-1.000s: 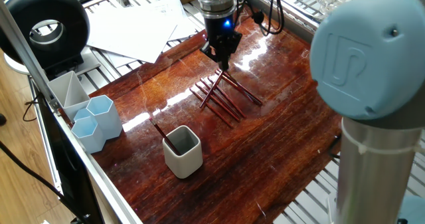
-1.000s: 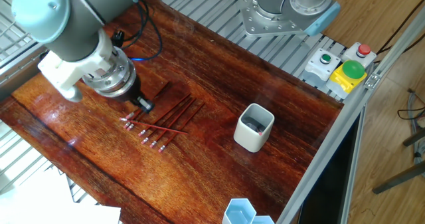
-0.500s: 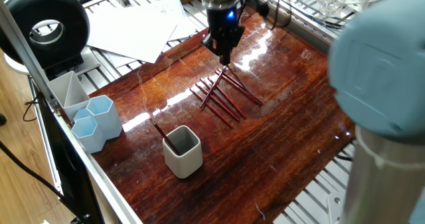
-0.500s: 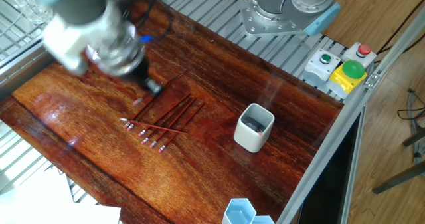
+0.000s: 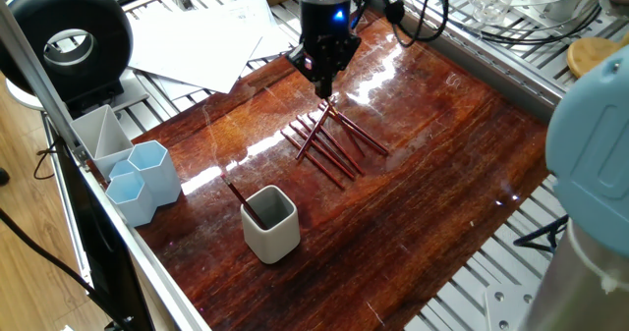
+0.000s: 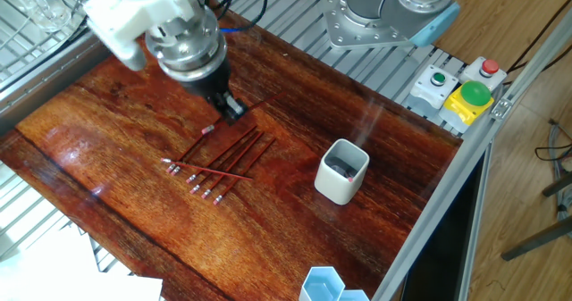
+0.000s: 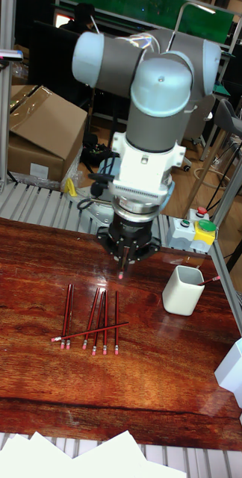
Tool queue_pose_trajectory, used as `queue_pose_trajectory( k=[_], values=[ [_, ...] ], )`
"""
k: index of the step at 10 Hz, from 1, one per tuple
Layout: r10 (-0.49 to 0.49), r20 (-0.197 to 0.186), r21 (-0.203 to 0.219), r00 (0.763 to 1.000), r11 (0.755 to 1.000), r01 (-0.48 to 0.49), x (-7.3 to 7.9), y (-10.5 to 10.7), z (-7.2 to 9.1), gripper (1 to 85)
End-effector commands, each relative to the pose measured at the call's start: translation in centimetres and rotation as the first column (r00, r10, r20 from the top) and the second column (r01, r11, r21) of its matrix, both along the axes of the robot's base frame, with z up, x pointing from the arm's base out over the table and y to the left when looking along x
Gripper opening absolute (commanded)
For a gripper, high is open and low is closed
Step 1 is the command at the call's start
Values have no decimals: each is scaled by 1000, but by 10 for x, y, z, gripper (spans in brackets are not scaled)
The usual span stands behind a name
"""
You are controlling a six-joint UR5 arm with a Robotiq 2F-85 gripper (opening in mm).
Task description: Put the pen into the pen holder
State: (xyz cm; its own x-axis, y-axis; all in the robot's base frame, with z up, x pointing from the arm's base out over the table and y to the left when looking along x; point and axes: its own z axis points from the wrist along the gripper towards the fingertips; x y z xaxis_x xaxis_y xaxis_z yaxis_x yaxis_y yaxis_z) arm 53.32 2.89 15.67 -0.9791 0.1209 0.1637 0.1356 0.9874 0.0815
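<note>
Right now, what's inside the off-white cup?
One red pen leans in the cup, its top sticking out over the rim. The cup's bottom is hidden by its walls.

One fixed view looks down across the table (image 5: 423, 203) from the side with the blue cups (image 5: 145, 179). The other fixed view looks down from the opposite side. The tall view faces the arm head-on, lower and nearer. All share the pens (image 7: 91, 317).

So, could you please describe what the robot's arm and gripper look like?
The arm has silver-grey tube segments and pale blue rounded joint caps. A white wrist block with a ribbed metal ring sits above the small black gripper. A blue light glows on the wrist, and black cables trail off it.
</note>
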Motion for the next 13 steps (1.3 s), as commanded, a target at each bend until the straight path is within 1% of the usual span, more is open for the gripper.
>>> queue_pose_trajectory(
  k=[1,2,3,4,5,6,7,8,9,10,11,12,13],
  values=[
    [106,51,0,993,994,-106,17,-1,-8,10],
    [131,75,-5,989,991,-131,23,-2,-8,10],
    [138,68,-3,988,990,-138,21,-2,-8,10],
    [130,34,0,991,992,-130,8,1,4,10],
    [104,15,-4,994,995,-104,-12,19,38,10],
    [86,16,-21,996,996,-86,-27,40,67,10],
    [52,24,-18,998,998,-52,-38,65,87,10],
    [19,32,-8,999,1000,-19,-46,92,99,10],
    [4,62,-3,998,1000,-4,-47,107,95,10],
    [16,85,-38,996,999,-12,-38,105,80,10],
    [75,114,-39,991,997,-71,-12,92,58,10],
    [141,144,-13,979,990,-140,-6,99,58,10],
    [190,154,-31,970,982,-188,-4,95,58,10]
  ],
)
